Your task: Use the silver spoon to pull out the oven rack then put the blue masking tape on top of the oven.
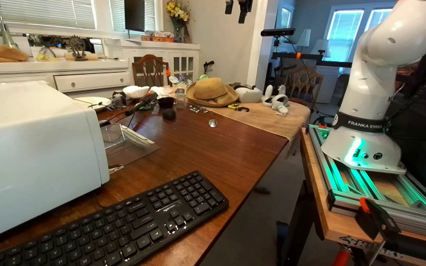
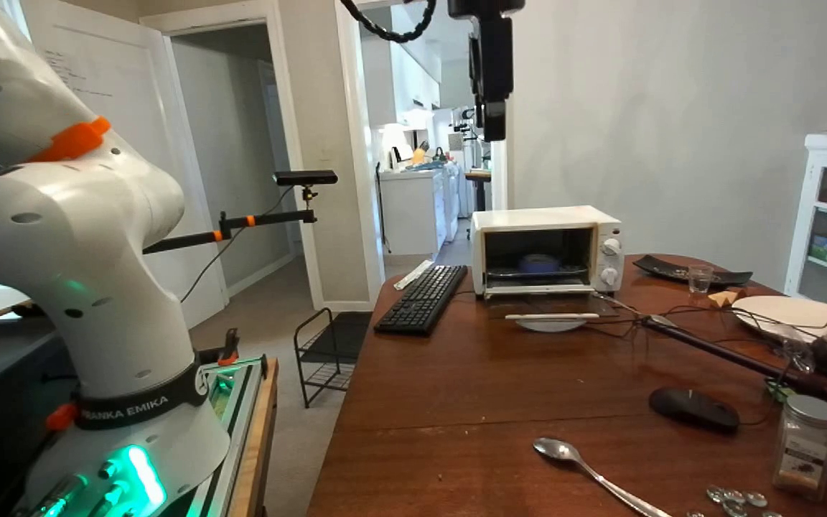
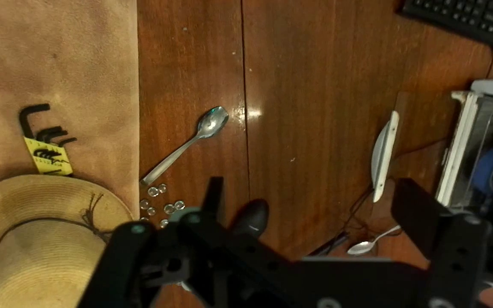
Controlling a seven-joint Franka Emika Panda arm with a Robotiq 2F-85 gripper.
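Observation:
A silver spoon (image 2: 558,451) lies on the wooden table; it also shows in an exterior view (image 1: 213,123) and in the wrist view (image 3: 213,122). A smaller silver spoon (image 3: 361,247) lies near the oven. The white oven (image 2: 546,217) stands at the table's far end, door lowered; its side shows in an exterior view (image 1: 35,159). The roll of blue masking tape (image 2: 539,264) sits inside on the oven rack (image 2: 570,273); it also shows in the wrist view (image 3: 488,169). My gripper (image 3: 313,192) is open and empty, high above the table; it also shows in both exterior views (image 1: 236,10) (image 2: 494,108).
The lowered door's white handle (image 2: 552,317) sticks out before the oven. A black keyboard (image 2: 424,298) lies beside the oven. A mouse (image 2: 693,409), a glass jar (image 2: 807,445), cables and a dark rod lie on the other side. A straw hat (image 1: 211,90) rests on the cloth.

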